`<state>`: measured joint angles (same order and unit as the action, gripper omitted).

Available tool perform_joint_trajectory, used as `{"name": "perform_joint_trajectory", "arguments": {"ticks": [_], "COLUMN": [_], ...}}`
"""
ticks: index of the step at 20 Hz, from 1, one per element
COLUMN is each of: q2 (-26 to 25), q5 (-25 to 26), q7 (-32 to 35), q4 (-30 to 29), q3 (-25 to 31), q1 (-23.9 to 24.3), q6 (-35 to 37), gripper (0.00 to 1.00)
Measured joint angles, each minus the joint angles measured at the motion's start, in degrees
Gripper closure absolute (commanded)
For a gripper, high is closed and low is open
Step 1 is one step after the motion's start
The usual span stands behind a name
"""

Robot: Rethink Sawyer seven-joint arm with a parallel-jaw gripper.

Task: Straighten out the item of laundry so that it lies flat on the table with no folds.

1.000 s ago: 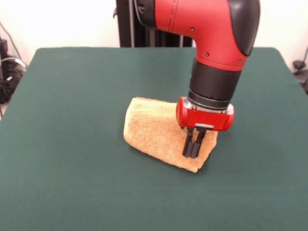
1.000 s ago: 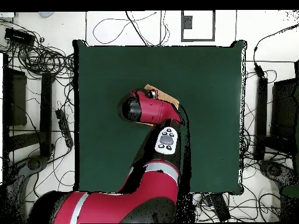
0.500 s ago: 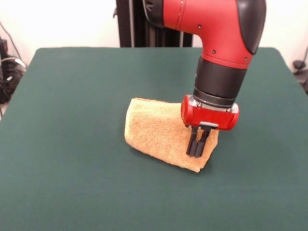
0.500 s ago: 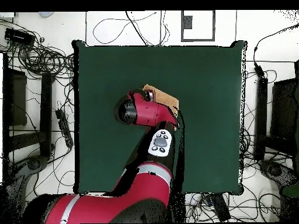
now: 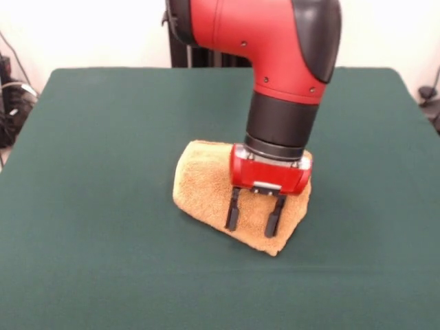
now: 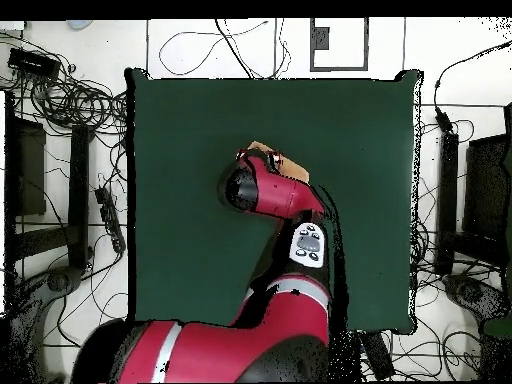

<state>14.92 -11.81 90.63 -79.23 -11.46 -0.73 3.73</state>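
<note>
Towel [image 5: 203,185] sits bunched/folded near mid table [image 5: 103,137], long axis running diagonal in front view, upper left to lower right. Gripper [image 5: 252,218] w/ fingers spread wide, tips over towel's lower-right part.

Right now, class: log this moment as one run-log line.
gripper: open, over towel | towel: folded, mid-table | table: green | task: not done

one towel [image 5: 206,185], one table [image 5: 103,137], one robot arm [image 5: 275,62], one gripper [image 5: 253,221]
</note>
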Motion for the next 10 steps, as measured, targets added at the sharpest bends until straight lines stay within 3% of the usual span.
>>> {"name": "perform_joint_trajectory", "arguments": {"ticks": [10], "q2": [-0.2], "q5": [0.8], "q7": [0.0], "q4": [0.0], "q3": [4.6], "q1": [3.9], "q6": [-2.4], "gripper": [0.00]}}
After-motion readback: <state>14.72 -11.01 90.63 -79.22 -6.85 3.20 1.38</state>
